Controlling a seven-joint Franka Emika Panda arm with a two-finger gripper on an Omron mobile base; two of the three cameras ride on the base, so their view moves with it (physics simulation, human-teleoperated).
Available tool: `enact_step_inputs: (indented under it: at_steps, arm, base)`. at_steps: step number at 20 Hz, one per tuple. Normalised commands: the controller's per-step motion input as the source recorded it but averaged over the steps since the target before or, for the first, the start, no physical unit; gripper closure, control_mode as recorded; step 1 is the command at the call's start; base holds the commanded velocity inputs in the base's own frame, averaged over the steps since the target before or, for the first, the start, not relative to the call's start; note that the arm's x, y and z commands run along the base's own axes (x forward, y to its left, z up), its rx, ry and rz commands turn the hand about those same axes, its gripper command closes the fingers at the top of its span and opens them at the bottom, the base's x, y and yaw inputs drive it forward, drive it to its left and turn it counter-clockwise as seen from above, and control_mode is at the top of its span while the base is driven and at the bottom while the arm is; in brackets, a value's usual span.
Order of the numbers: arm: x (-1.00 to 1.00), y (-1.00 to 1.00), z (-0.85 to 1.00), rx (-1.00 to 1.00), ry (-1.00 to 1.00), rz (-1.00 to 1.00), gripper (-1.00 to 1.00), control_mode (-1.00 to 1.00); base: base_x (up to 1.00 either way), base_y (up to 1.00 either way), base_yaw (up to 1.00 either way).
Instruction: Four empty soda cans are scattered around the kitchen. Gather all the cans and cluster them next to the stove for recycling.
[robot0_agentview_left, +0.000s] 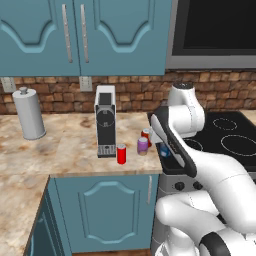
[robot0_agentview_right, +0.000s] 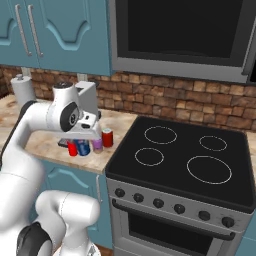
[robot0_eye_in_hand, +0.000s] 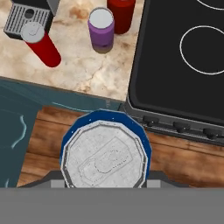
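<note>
- The blue soda can (robot0_eye_in_hand: 106, 151) is held in the claw (robot0_eye_in_hand: 105, 186); in the hand view its silver lid faces the camera at 6 o'clock, so its long axis runs along the line of sight, and in the right base view it looks upright.
- The claw is clenched on this can. The fingertips are hidden behind the can, so the contact itself I cannot see.
- In the hand view the can appears over the wooden floor (robot0_eye_in_hand: 43, 144), in front of the worktop edge (robot0_eye_in_hand: 65, 94); it seems lifted and not yet set down.
- In the right base view the blue can (robot0_agentview_right: 83, 147) hangs just under the hand, near the other cans.
- Three cans already stand on the worktop beside the stove (robot0_eye_in_hand: 183, 65): a purple can (robot0_eye_in_hand: 101, 29) at 12 o'clock from the held one, a red can (robot0_eye_in_hand: 121, 13) just behind it and nearest the stove, and another red can (robot0_eye_in_hand: 41, 46) at 10 o'clock.
- The second red can is just in front of the coffee machine (robot0_agentview_left: 105, 120).
- My judgement: the free spot lies at 12 o'clock from the claw, between the purple can and the stove edge, so the next move should go forward and then down.
- The risk is to knock the purple can when lowering.
- A paper-towel roll (robot0_agentview_left: 29, 114) stands well apart, far to 9 o'clock on the worktop.
</note>
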Motion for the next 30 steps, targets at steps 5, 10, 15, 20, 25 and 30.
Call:
enact_step_inputs:
  at_steps: [5,10,15,20,25,30]
  arm:
    - [0.3,0.0,-0.25,0.0,0.0,0.02,1.0,-1.0]
    - [0.31,0.0,-0.21,0.0,0.0,0.02,1.0,-1.0]
    - [0.28,0.0,-0.19,0.0,0.0,0.02,1.0,-1.0]
    - [0.3,0.0,-0.15,0.0,0.0,0.01,1.0,-1.0]
    - [0.25,0.0,-0.2,0.0,0.0,0.01,1.0,-1.0]
    - [0.29,0.0,-0.21,0.0,0.0,0.01,1.0,-1.0]
  base:
    - [0.0,0.0,0.0]
    - [0.0,0.0,0.0]
    - [0.0,0.0,0.0]
    - [0.0,0.0,0.0]
    - [0.0,0.0,0.0]
    - [0.0,0.0,0.0]
